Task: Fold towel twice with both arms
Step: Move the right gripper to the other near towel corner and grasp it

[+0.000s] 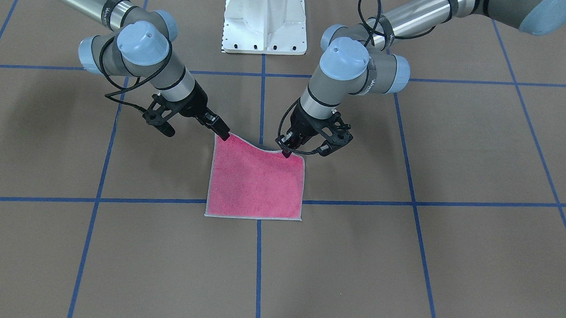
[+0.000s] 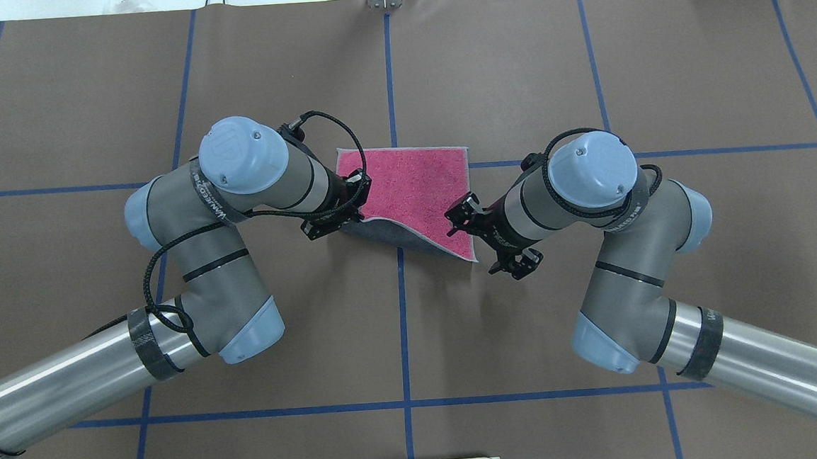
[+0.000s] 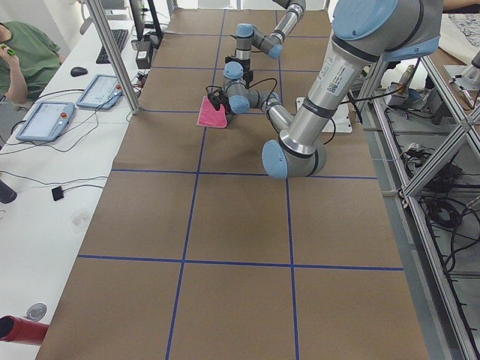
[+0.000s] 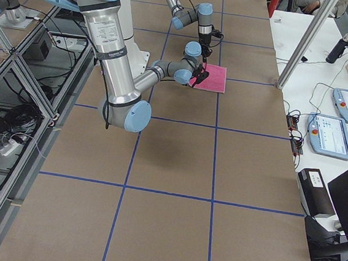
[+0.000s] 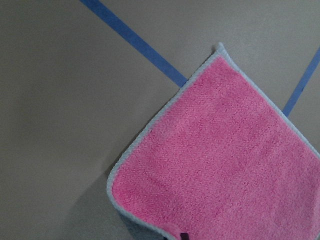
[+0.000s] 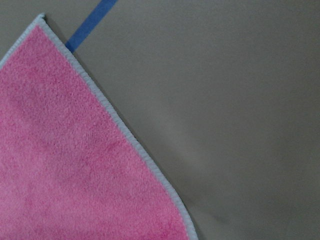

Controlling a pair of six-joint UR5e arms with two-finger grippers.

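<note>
1. On the left as seen from behind the robot, the left gripper (image 2: pixel 350 208) is closed on the towel's (image 2: pixel 409 187) near corner. Its fingers are pinched shut on the grey border, and that corner is raised off the table (image 2: pixel 88 100).

2. In the middle, the towel sits at the crossing of the blue tape lines (image 2: pixel 389 82), just in front of the two arms. Its far edge lies flat on the brown surface. Its near edge is lifted and slopes down from the left grip to the right corner.

3. On the right, the right gripper (image 2: pixel 466 224) is still open at the other near corner, not yet holding it.

4. I'd say this is the first fold, only just started. The cloth is still a single layer, with only the left near corner picked up and nothing laid over yet.

5. The next move looks like it needs the right gripper to close on its corner, then both arms to carry the lifted edge away from the robot, at the same pace and height, over to the far edge. Then they would lower it so the borders line up before letting go.

6. The towel shows pink terry on top with a pale grey stitched rim. A strip of dark grey underside peeks out beneath the raised edge.
</note>
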